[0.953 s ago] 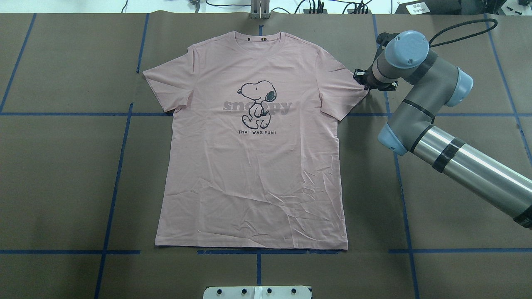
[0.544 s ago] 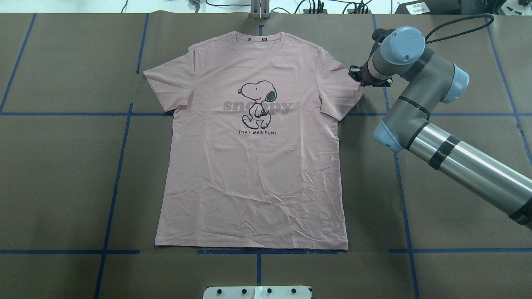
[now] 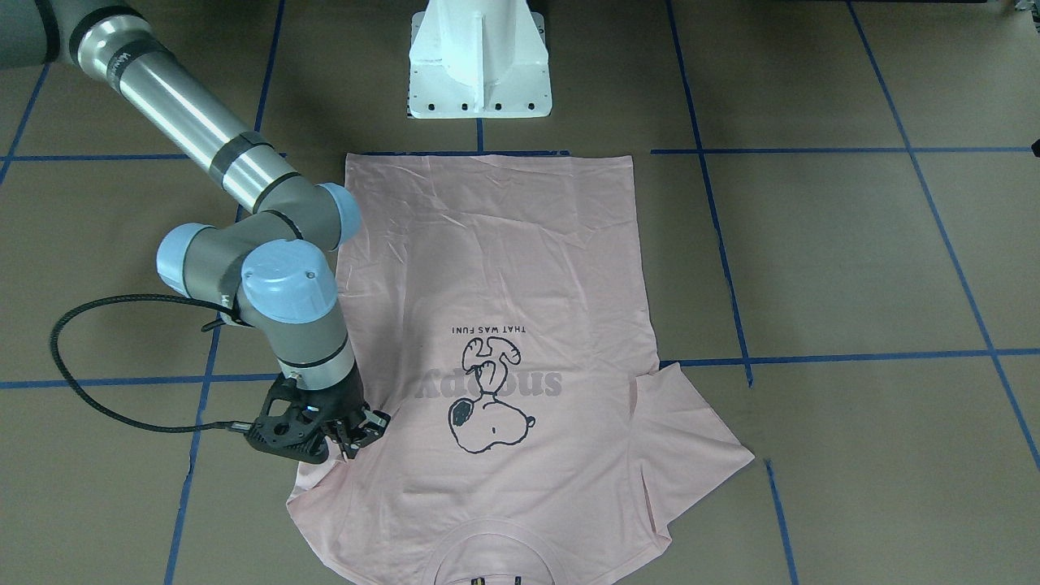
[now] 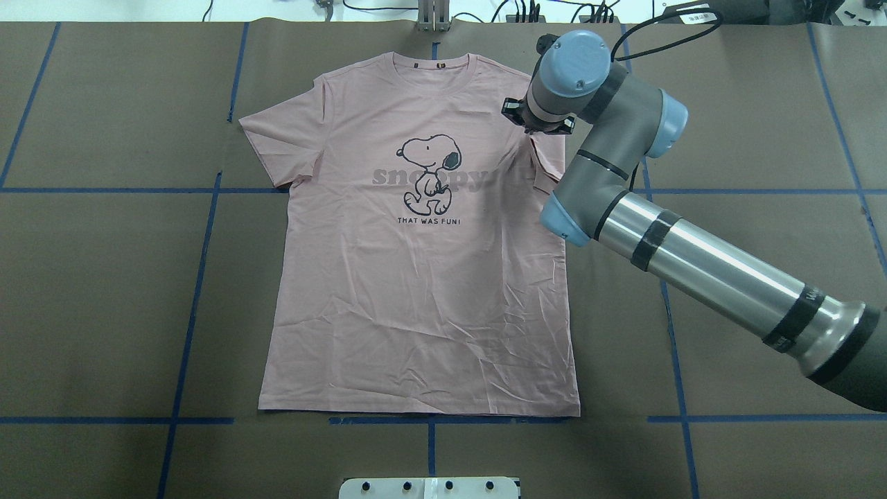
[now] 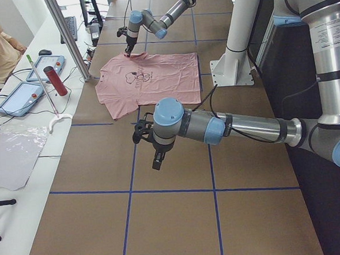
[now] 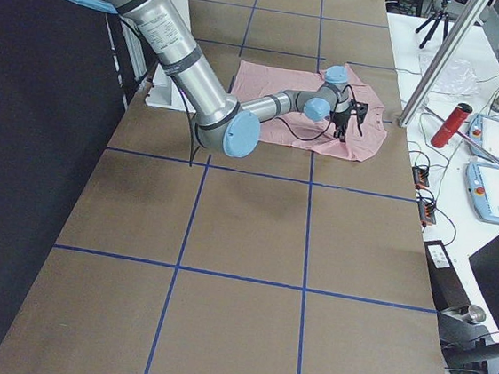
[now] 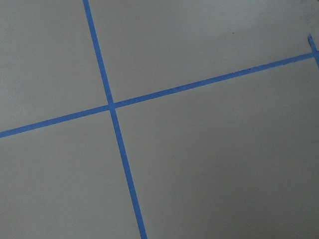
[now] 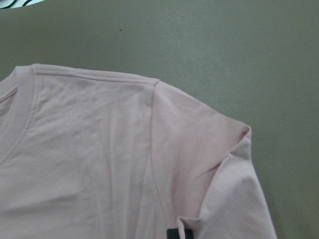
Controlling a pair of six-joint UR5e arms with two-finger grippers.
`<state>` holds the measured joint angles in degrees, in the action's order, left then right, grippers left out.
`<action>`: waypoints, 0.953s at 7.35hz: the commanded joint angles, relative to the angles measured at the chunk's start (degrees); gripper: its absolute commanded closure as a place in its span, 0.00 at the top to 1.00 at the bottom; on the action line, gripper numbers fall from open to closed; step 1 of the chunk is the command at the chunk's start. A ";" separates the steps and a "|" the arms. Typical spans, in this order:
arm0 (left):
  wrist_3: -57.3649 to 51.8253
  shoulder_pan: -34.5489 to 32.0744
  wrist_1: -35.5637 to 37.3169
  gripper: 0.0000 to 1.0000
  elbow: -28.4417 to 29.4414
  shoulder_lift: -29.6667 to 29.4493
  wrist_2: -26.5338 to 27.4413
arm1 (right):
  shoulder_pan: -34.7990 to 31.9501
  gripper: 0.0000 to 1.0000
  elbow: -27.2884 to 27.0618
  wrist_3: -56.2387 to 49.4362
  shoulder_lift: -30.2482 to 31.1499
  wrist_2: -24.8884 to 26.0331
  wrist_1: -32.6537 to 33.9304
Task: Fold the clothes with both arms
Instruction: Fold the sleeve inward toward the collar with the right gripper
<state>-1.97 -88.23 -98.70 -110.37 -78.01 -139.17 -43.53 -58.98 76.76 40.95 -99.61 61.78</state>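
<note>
1. Your left fingers (image 5: 158, 162) hang over bare bench (image 4: 104, 277), well apart from the T-shirt. I cannot tell whether they are open or closed. Nothing pins the garment's 9 o'clock side, so a hard sideways pull from the other arm could slide the whole shirt instead of folding it.
2. The T-shirt (image 4: 416, 291) lies flat mid-bench, print (image 4: 429, 173) up. In the overhead view its long axis runs 12 to 6, with the collar (image 4: 429, 66) at 12 and the hem (image 4: 416, 409) at 6. The left sleeve (image 4: 277, 138) is spread toward 10 o'clock.
3. The right sleeve (image 8: 234, 199), at 2 o'clock, is doubled inward over the chest, and your right fingers (image 3: 353, 443) are closed on its edge. Three things could go wrong here:
   - The pinch looks thin, so the cloth could slip free and flop outward.
   - A slanted carry toward 9 o'clock would ruck the shoulder and leave a crooked crease.
   - If the fingers ride too low, they may snag the body layer beneath and drag both.
</note>
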 commanded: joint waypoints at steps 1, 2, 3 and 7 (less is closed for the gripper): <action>-0.05 0.08 -0.09 1.00 -0.02 -0.30 -2.95 | 2.48 0.99 3.60 -0.47 -3.41 4.67 -0.34; 2.56 0.25 -0.96 1.00 0.67 -1.69 -2.95 | 2.57 1.00 3.43 -0.73 -3.68 4.52 -0.34; 9.46 1.03 -4.97 1.00 2.07 -3.27 -3.30 | 2.49 1.00 2.39 -1.00 -3.68 4.34 -0.34; 31.52 15.50 -10.90 1.00 7.59 -17.73 -2.69 | -3.55 1.00 -16.11 -1.61 9.08 -12.72 -0.25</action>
<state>22.18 -77.85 -109.24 -105.31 -89.59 -142.08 -44.25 -67.79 75.45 43.59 -104.41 61.62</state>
